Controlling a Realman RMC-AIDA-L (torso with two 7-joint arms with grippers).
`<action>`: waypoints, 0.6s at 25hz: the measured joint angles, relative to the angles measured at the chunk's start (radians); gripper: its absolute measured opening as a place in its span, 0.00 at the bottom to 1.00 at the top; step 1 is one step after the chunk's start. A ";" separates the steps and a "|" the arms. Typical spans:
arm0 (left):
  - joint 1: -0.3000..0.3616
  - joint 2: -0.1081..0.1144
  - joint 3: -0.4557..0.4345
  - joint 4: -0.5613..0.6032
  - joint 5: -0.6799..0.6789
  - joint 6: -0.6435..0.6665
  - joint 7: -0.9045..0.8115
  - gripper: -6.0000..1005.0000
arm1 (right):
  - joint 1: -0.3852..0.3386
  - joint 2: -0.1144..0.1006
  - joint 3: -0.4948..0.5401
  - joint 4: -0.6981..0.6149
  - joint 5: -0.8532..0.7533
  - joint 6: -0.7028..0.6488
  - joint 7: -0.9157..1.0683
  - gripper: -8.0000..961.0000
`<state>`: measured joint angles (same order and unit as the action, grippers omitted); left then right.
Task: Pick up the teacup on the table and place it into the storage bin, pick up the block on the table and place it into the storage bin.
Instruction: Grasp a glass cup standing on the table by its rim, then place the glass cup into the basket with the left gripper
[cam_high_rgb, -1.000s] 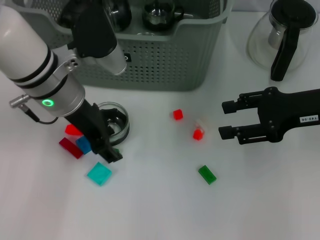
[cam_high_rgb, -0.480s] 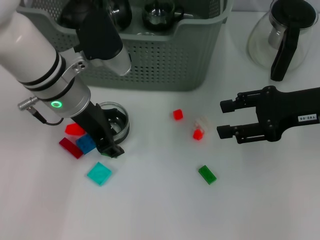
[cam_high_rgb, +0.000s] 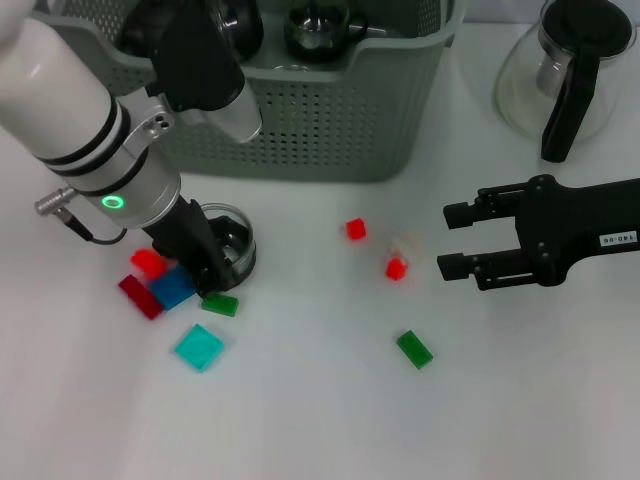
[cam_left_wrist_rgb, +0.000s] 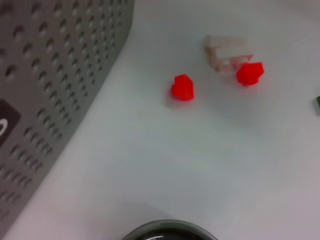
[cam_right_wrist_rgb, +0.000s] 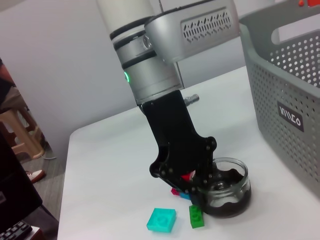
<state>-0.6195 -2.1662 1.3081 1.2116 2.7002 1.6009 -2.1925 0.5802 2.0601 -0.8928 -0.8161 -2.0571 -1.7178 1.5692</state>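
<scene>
The glass teacup (cam_high_rgb: 232, 247) stands on the white table in front of the storage bin (cam_high_rgb: 330, 130), a grey-green perforated basket. My left gripper (cam_high_rgb: 208, 274) is down at the cup's near-left rim, among the blocks; the right wrist view shows the left gripper (cam_right_wrist_rgb: 194, 192) against the teacup (cam_right_wrist_rgb: 229, 192). Around it lie a red block (cam_high_rgb: 148, 262), a dark red block (cam_high_rgb: 140, 296), a blue block (cam_high_rgb: 172, 287), a green block (cam_high_rgb: 219, 304) and a cyan block (cam_high_rgb: 199, 347). My right gripper (cam_high_rgb: 452, 239) hovers open at the right, empty.
Mid-table lie two small red blocks (cam_high_rgb: 355, 229) (cam_high_rgb: 397, 268), a pale block (cam_high_rgb: 403, 245) and a green block (cam_high_rgb: 414, 349). A glass teapot with a black handle (cam_high_rgb: 565, 75) stands at the back right. Dark glassware sits inside the bin.
My left gripper has drawn back from in front of the cup to its rim, uncovering the green block. The right arm has barely moved.
</scene>
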 joint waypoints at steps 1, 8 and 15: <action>0.001 0.000 -0.001 0.005 -0.003 0.006 0.000 0.15 | -0.001 -0.001 0.000 0.000 0.001 0.000 0.000 0.74; -0.024 0.006 -0.192 0.025 -0.103 0.171 0.091 0.05 | 0.000 -0.001 0.000 0.000 0.002 -0.001 0.000 0.74; -0.093 0.118 -0.550 -0.258 -0.379 0.424 0.292 0.05 | -0.001 0.001 0.000 0.000 0.002 0.000 -0.002 0.74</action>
<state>-0.7127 -2.0480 0.7585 0.9540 2.3208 2.0250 -1.9008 0.5793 2.0608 -0.8928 -0.8161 -2.0551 -1.7180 1.5674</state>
